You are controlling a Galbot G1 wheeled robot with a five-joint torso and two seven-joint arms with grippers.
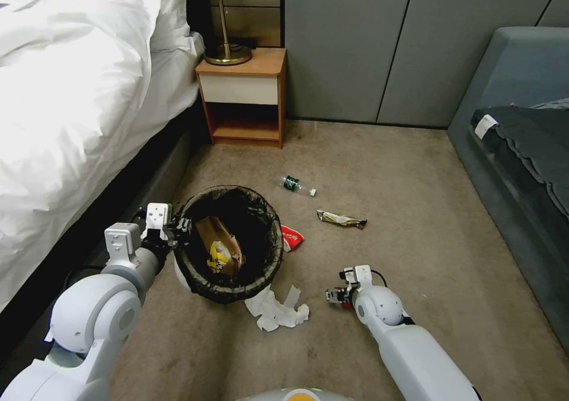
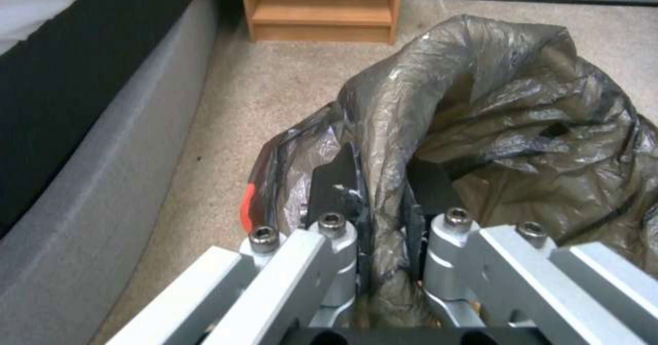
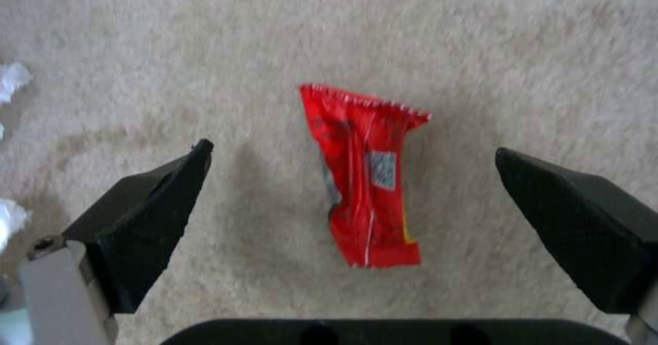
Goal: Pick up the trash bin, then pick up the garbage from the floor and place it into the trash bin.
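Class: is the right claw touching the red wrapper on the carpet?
Apart. The right wrist view shows the right claw open, with bare carpet between each finger and the red wrapper.

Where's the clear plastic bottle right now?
In the head view, the bottle lies on the carpet beyond the trash bin, toward the nightstand, left of the gold wrapper.

Bedroom, likely hotel-type, bed (image 1: 77, 86) with white duvet along left side, wooden nightstand (image 1: 244, 95) carrying brass lamp base (image 1: 227, 52), grey panelled wall (image 1: 385, 39), grey upholstered couch (image 1: 521, 128) at right, beige carpet (image 1: 409, 211) strewn with litter
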